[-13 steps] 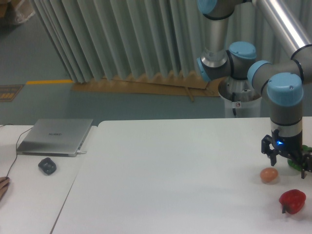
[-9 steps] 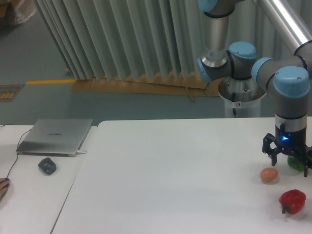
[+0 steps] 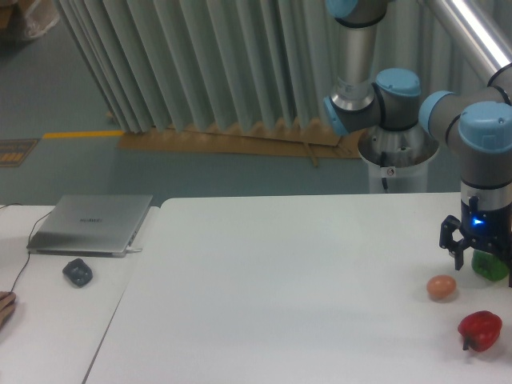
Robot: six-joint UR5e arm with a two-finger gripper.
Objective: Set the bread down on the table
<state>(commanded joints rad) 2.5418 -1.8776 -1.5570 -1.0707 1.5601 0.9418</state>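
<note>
Pepper: a red pepper [image 3: 480,328] lies nearest, at the right near part of the worktop [image 3: 280,280].
Egg: a smooth tan-pink egg [image 3: 441,286] lies a little farther and to the left of the pepper, apart from it.
Mouse: a dark mouse [image 3: 78,272] lies on the separate desk [image 3: 48,320] at the left, just near a closed laptop [image 3: 92,224].
Gripper: the gripper [image 3: 480,256] hangs at the right edge of the view, just right of and beyond the egg. One dark finger shows on its left side; the other side is cut by the frame edge, so I cannot tell if the fingers are spread or closed.
Green thing: something green [image 3: 488,264] sits behind the fingers, partly hidden; I cannot say what it is.
Bread: no bread is visible. It may be outside the view on the right or hidden by the gripper; this is only a guess.
Handling: a small bun is probably light, soft and easy to crush, with a lumpy, not slippery crust. I would take it across the middle, at its widest part, with gentle pressure.
Risk: the egg is well below the fingers but could roll if touched.
Far: grey curtains [image 3: 200,64] and the arm base [image 3: 392,152] stand behind the worktop.
</note>
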